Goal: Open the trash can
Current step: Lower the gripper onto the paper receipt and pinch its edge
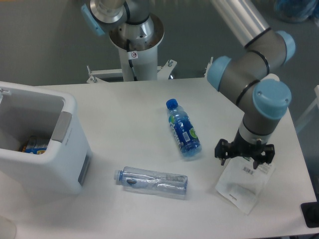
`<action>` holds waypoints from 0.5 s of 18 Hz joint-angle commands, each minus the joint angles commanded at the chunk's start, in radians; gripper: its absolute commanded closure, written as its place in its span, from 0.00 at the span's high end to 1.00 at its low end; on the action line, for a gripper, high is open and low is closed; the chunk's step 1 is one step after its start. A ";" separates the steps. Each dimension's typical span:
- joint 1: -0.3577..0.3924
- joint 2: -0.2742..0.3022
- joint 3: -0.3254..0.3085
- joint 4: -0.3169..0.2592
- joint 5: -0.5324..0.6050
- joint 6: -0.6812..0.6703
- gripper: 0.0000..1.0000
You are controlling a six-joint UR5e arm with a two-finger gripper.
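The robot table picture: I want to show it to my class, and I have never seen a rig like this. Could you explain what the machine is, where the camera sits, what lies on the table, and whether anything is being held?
This is one picture, taken by a fixed camera looking down on a white table from the front. The grey and light-blue jointed machine is a robot arm. At its end is a black gripper with two fingers, spread open and holding nothing. It hangs over a clear plastic packet with a label; whether it touches the packet cannot be told.

On the table also lie a blue bottle and a clear crushed bottle, both on their sides. At the left stands a white trash can. Its top is open, and something blue shows inside.
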 joint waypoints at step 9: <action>-0.046 -0.060 -0.006 0.020 0.040 -0.064 1.00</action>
